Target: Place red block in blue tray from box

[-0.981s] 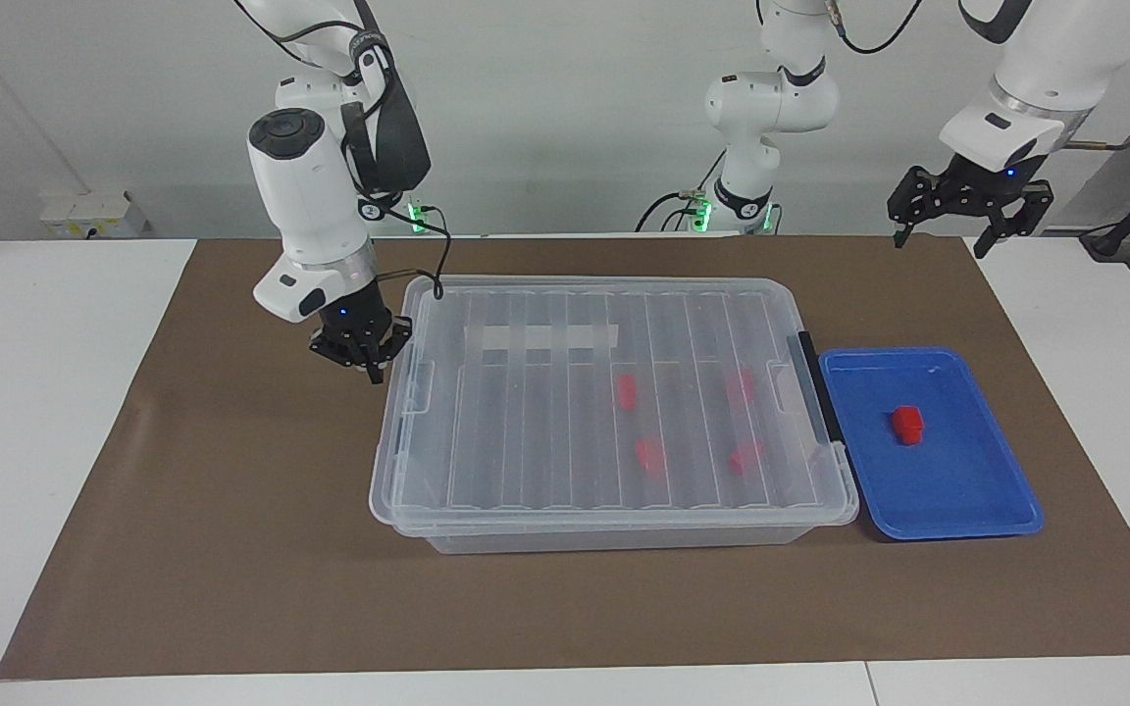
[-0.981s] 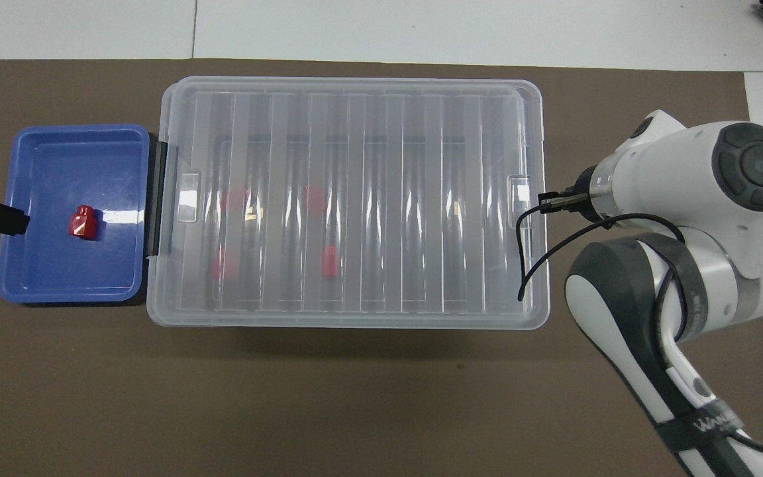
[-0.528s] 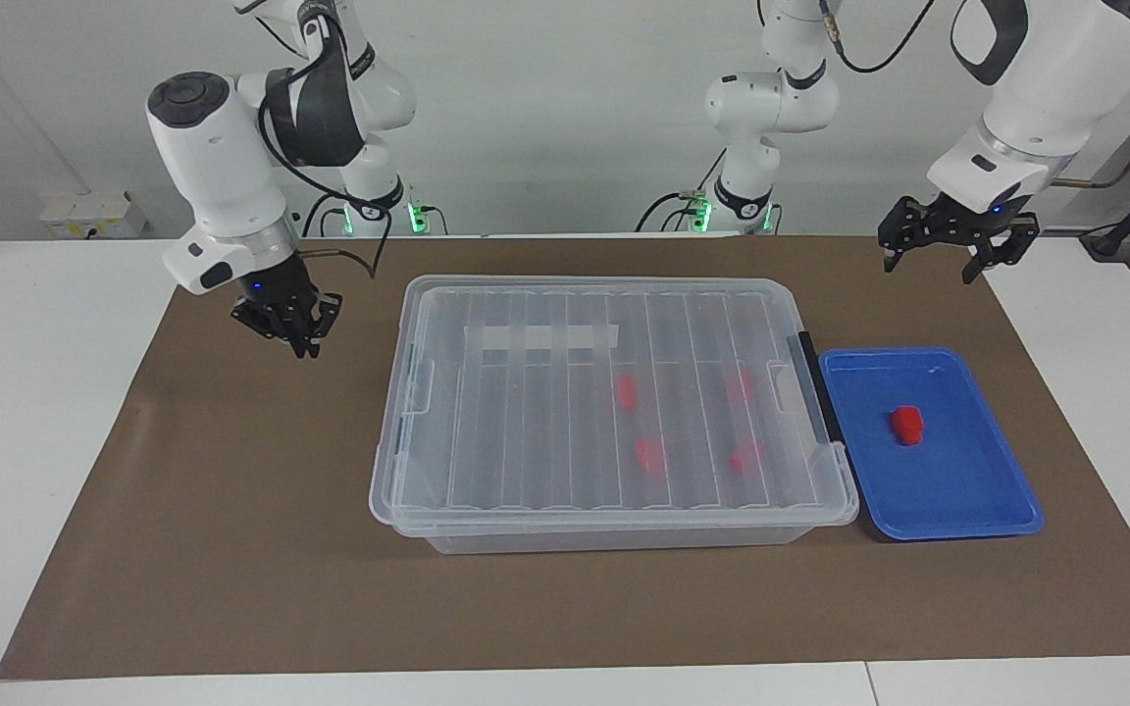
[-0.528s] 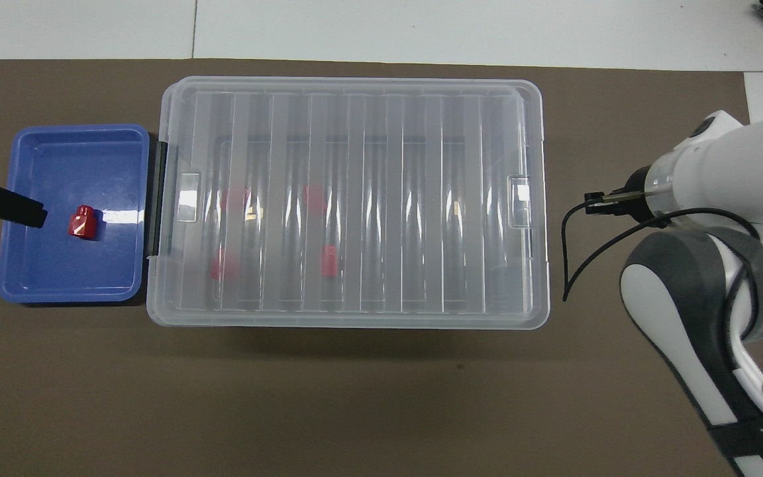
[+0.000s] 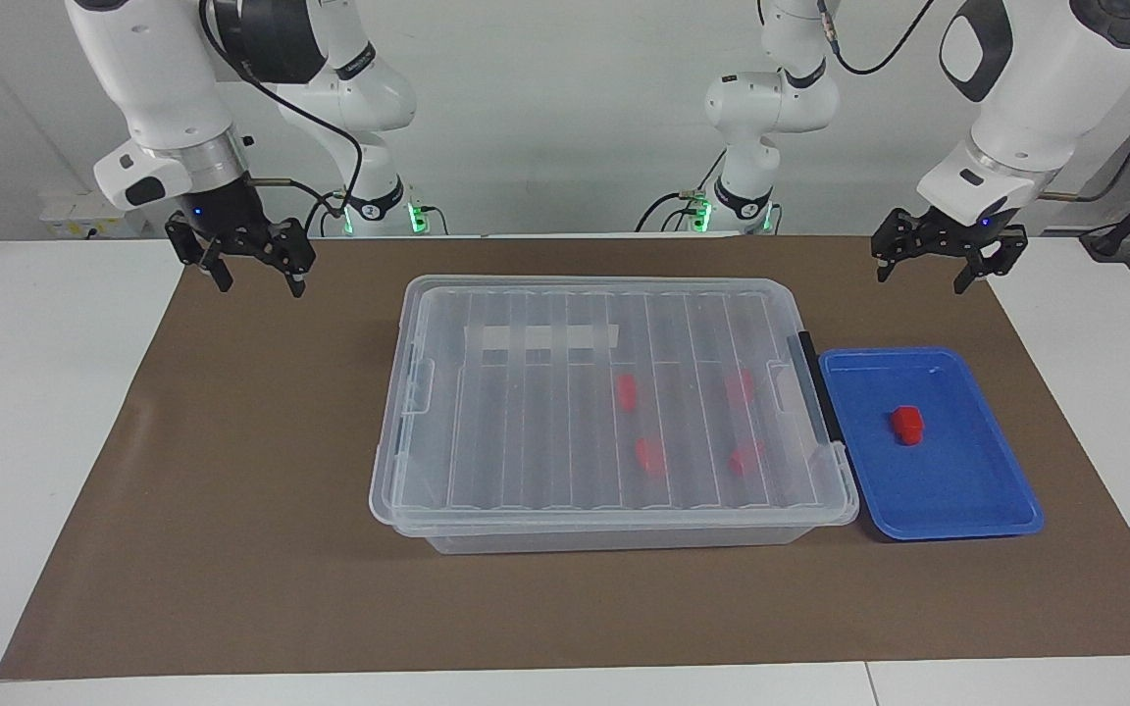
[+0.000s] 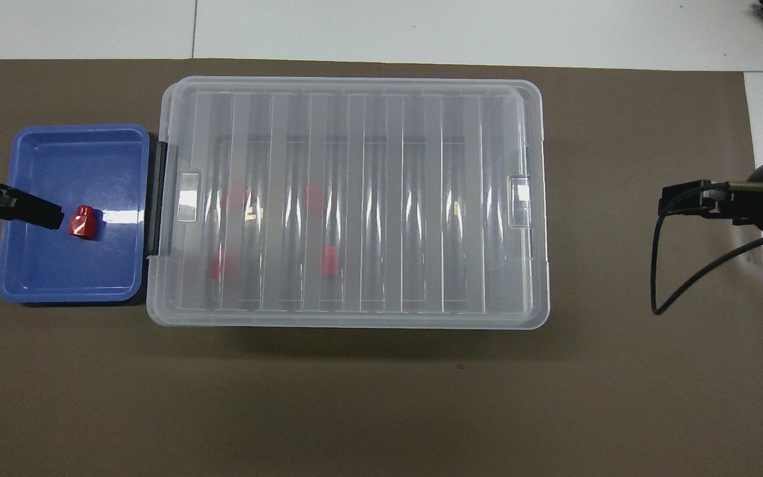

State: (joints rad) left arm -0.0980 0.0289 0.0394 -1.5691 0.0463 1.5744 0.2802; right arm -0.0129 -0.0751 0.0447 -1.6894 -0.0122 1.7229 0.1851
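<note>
The box (image 5: 612, 402) is sitting lid-on in the middle of the brown mat (image 5: 231, 490) that is covering the tabletop (image 5: 35, 392), and it is serving here as the landmark. Four red blocks are showing dimly through its ribbed lid, all in the half toward the left arm's end. The tray (image 5: 977, 510) is lying just beside the box at that same end, its rim next to the box's dark latch (image 5: 817, 387). One red block (image 5: 907, 424) is resting inside the tray, near its middle and apart from the rim. The left pincer (image 5: 934, 263) is hanging in the air off the box's left-arm end, above the tray; its fingers are standing spread apart and gripping nothing. The right pincer (image 5: 253, 269) is hanging off the box's other end, over the mat about level with the middle of that end, well apart from the box; its fingers are likewise standing wide and holding nothing.
</note>
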